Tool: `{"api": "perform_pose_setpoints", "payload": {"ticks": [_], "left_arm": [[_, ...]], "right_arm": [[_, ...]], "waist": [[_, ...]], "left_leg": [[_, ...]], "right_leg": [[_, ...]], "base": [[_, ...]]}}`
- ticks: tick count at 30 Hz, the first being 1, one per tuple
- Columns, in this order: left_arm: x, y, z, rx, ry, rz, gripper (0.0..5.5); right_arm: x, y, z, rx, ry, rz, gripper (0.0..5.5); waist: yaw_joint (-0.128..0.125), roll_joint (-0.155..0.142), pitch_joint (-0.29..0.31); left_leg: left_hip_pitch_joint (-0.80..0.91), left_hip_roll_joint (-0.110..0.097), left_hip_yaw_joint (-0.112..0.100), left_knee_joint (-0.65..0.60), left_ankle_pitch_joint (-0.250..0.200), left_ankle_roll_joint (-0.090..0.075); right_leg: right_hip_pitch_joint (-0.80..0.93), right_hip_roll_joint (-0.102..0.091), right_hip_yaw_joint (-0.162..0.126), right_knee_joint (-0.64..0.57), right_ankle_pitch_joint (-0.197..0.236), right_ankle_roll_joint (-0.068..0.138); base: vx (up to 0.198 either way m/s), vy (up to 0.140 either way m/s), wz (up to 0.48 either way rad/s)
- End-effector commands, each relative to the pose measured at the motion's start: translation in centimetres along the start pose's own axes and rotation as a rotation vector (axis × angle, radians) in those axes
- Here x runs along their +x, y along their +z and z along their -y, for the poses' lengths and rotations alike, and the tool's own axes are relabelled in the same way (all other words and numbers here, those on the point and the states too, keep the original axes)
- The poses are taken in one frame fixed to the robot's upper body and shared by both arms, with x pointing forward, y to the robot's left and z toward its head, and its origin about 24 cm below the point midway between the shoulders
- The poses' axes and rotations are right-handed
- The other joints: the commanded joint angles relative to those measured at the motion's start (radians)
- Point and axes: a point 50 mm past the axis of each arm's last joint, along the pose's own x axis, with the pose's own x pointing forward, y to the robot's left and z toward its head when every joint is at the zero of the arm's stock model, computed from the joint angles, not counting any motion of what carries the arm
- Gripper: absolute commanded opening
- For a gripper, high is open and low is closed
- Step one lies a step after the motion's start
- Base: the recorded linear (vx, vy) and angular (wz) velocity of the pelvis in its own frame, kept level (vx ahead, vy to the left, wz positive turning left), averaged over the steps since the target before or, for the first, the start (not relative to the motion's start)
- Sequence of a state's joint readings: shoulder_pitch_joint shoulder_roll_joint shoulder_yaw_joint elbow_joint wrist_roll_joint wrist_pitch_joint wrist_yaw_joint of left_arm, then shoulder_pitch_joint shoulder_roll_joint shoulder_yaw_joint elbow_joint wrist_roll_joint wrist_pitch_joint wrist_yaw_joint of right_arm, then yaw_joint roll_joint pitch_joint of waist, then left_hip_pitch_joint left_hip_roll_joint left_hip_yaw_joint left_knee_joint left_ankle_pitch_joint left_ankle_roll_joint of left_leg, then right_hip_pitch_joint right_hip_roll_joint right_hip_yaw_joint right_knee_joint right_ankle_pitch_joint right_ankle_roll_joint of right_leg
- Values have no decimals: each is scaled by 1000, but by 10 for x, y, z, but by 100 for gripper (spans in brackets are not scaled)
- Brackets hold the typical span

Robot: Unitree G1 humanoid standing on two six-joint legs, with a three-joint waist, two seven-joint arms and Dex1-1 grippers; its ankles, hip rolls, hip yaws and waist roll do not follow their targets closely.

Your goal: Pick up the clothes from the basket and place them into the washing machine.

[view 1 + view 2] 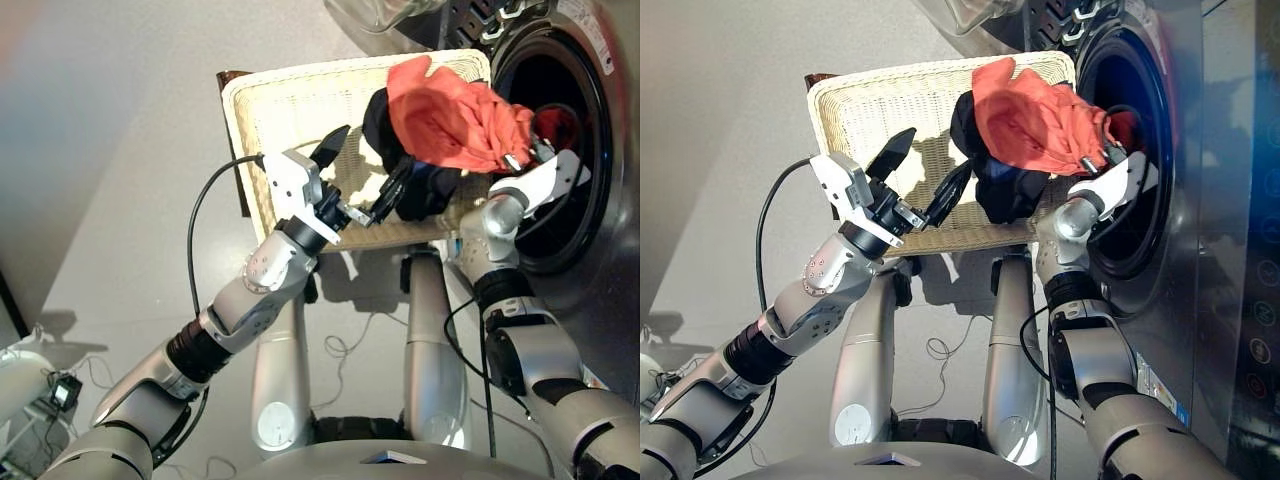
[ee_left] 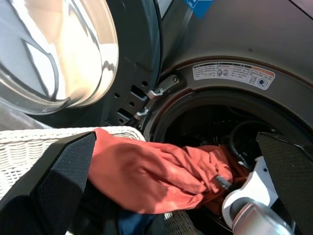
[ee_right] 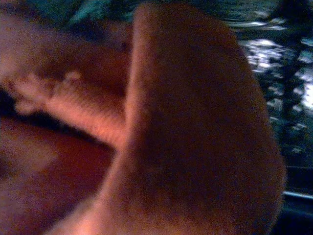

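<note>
The cream wicker basket (image 1: 280,110) stands in front of the dark grey washing machine (image 1: 605,290), whose drum hole (image 1: 560,100) is open. Its glass door (image 2: 54,54) is swung wide. My right gripper (image 1: 522,160) is shut on the coral garment (image 1: 450,115), held up at the drum's rim; the cloth drapes back over the basket's right end and fills the right wrist view (image 3: 186,122). A black garment (image 1: 425,185) lies heaped in the basket under it, with a bit of navy cloth (image 2: 134,220) beside it. My left gripper (image 1: 362,170) hangs open over the basket's middle, holding nothing.
A black cable (image 1: 205,210) loops from my left wrist. Thin cords (image 1: 345,345) trail on the grey floor below the basket. White gear with a small black box (image 1: 60,390) sits at the lower left. A dark brown corner (image 1: 232,78) shows behind the basket.
</note>
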State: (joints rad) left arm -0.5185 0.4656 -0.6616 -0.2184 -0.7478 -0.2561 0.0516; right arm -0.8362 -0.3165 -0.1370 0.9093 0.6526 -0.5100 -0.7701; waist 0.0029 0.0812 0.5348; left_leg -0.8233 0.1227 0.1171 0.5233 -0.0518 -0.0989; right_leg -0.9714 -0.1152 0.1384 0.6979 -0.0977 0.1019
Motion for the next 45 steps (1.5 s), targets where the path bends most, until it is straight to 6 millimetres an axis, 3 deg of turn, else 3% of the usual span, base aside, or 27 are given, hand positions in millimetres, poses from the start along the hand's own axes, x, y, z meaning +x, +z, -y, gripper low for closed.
{"api": "perform_pose_setpoints", "payload": {"ticks": [1,4,6,9,20,24,25,26,30,36,37,39,42,45], "left_arm": [[7,25,12,-10,-64,140,550],[9,27,12,-10,-68,146,550],[8,29,9,-5,-61,146,550],[7,29,7,-1,-54,143,550],[-3,33,-2,18,-17,137,550],[-4,34,-3,20,-9,134,550],[-5,34,-3,22,-11,131,550],[-5,34,-3,24,-11,130,550],[-4,34,-2,18,-8,133,550],[1,36,0,9,8,179,550],[1,36,-1,9,9,177,550],[0,39,-4,30,16,194,550],[-3,39,-6,32,25,189,550],[-8,39,-10,38,63,186,550]], "right_arm": [[36,63,1,150,-104,174,0],[49,80,6,133,-141,204,0],[65,106,15,124,-199,251,0],[76,125,21,99,-222,282,0],[87,192,22,157,-231,437,0],[92,206,29,209,-274,434,0],[92,205,30,217,-274,422,147],[93,203,28,222,-258,408,550],[85,180,12,230,-144,366,550],[37,85,-18,-56,237,272,550],[36,84,-18,-57,236,271,550],[-11,17,-9,-275,565,121,550],[-48,-14,4,-309,760,4,550],[-81,-28,12,-325,961,-84,550]], "waist": [[-8,33,-15],[-5,36,-15],[-2,34,-15],[2,37,-15],[-8,30,-15],[-9,24,-15],[-10,24,-15],[-9,23,-15],[-11,23,-15],[-23,5,-15],[-23,4,-15],[-39,-18,-15],[-54,-39,-15],[-62,-56,-15]], "left_leg": [[-2,-28,-1,77,-77,27],[-15,-30,-2,75,-65,27],[-25,-30,-4,82,-65,24],[-40,-29,-5,94,-66,22],[-67,-21,-7,134,-92,18],[-67,-19,-6,142,-98,16],[-68,-19,-6,144,-99,16],[-69,-18,-6,145,-99,16],[-75,-16,0,138,-88,20],[-83,-14,2,139,-89,26],[-81,-14,2,139,-89,26],[-86,-9,4,137,-82,28],[-89,-6,7,142,-81,27],[-101,-5,6,147,-76,27]], "right_leg": [[77,9,-45,-99,27,12],[65,8,-43,-101,39,12],[53,5,-41,-91,40,12],[39,4,-36,-84,40,12],[11,8,-30,-48,20,10],[10,10,-27,-41,16,9],[10,11,-27,-40,16,8],[10,11,-27,-40,16,8],[2,14,-25,-46,27,6],[-3,24,-25,-47,26,0],[-1,23,-25,-46,26,0],[-4,26,-28,-51,34,-3],[-8,27,-29,-48,37,-6],[-16,28,-34,-44,40,-8]], "base": [[0,0,0],[0,0,0],[0,0,0],[0,0,0],[0,0,0],[0,0,0],[0,0,0],[0,0,0],[0,0,0],[0,0,0],[0,0,0],[0,-29,-27],[-1,-17,-22],[0,0,0]]}}
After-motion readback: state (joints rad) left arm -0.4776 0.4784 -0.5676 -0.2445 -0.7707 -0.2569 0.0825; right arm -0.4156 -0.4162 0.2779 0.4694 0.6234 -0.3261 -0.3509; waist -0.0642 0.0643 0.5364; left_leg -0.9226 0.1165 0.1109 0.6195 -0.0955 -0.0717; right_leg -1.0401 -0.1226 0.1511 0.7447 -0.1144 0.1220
